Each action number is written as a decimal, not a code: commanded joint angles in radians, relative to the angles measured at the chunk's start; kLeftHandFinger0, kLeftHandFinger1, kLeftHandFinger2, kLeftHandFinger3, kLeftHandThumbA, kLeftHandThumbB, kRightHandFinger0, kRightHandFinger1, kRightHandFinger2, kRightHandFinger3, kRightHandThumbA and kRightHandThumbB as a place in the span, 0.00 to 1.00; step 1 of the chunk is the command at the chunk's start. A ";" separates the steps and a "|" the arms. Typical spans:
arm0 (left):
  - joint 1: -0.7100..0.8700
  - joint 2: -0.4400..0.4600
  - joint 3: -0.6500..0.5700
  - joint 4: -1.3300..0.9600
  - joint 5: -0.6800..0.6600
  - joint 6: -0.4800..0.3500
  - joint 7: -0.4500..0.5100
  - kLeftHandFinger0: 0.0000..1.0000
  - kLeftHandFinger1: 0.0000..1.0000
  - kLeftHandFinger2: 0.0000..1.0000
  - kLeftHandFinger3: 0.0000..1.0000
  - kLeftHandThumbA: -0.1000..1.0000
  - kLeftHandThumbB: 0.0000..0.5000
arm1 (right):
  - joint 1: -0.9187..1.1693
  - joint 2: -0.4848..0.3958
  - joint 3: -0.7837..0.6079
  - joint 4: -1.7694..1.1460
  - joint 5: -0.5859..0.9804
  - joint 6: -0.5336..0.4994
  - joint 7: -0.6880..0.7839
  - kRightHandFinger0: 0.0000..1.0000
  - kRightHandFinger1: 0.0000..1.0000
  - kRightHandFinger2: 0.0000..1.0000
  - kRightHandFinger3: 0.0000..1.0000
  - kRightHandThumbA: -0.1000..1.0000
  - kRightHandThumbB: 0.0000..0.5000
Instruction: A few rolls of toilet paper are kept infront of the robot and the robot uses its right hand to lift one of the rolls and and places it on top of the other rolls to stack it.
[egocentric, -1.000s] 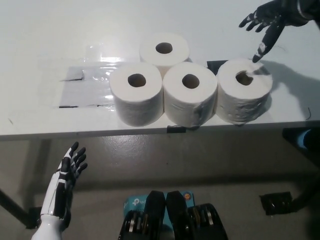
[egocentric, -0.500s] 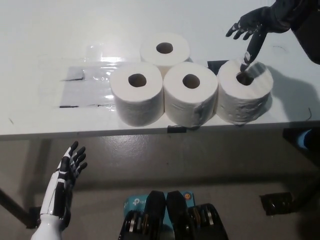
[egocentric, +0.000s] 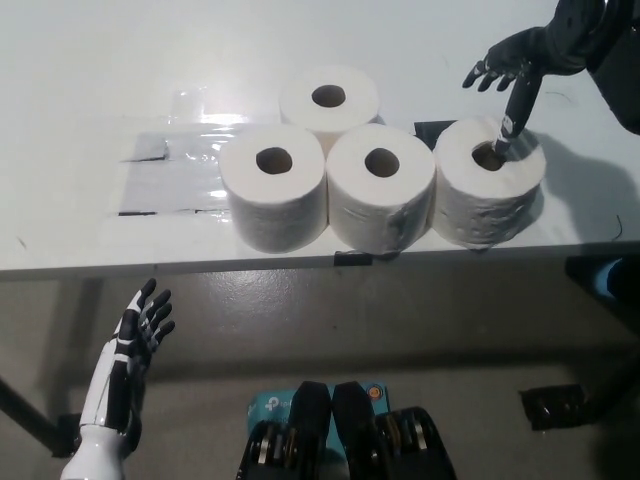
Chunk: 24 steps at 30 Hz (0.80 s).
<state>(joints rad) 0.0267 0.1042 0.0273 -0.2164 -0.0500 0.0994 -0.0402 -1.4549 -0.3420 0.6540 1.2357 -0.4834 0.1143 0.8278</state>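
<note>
Several white toilet paper rolls stand upright on the white table (egocentric: 90, 70). Three form a front row: a left roll (egocentric: 273, 186), a middle roll (egocentric: 381, 187) and a right roll (egocentric: 489, 182). A fourth roll (egocentric: 329, 97) stands behind the left and middle ones. My black right hand (egocentric: 513, 66) hovers over the right roll, fingers spread, with one finger pointing down into the roll's core hole. It holds nothing. My white left hand (egocentric: 135, 345) rests open below the table's front edge at lower left.
A clear plastic sheet (egocentric: 170, 170) with dark tape lies on the table left of the rolls. A dark tape patch (egocentric: 432, 131) sits behind the right roll. The table's front edge runs just below the front row. A blue box (egocentric: 270, 408) lies on the floor.
My right hand has come down and slightly left from above the far side of the right roll; one finger now dips into its core hole. The rolls and left hand have barely moved.
</note>
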 joint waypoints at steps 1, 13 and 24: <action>-0.005 0.010 0.005 -0.035 -0.009 -0.013 -0.013 1.00 1.00 1.00 1.00 1.00 0.02 | -0.069 0.003 -0.011 0.004 -0.016 -0.039 0.000 1.00 1.00 1.00 1.00 0.90 0.81; -0.002 0.011 0.005 -0.031 -0.007 -0.016 -0.012 1.00 1.00 1.00 1.00 1.00 0.12 | -0.037 0.016 -0.028 0.006 -0.033 -0.078 -0.093 1.00 1.00 1.00 1.00 0.93 0.90; -0.006 0.010 0.002 -0.034 -0.007 -0.020 -0.014 1.00 1.00 1.00 1.00 1.00 0.11 | -0.014 0.032 -0.075 0.025 -0.014 -0.081 -0.148 1.00 1.00 1.00 1.00 0.86 0.80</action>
<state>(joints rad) 0.0278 0.1042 0.0277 -0.2165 -0.0531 0.0986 -0.0402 -1.4222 -0.3160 0.6035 1.2628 -0.5015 0.0514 0.7289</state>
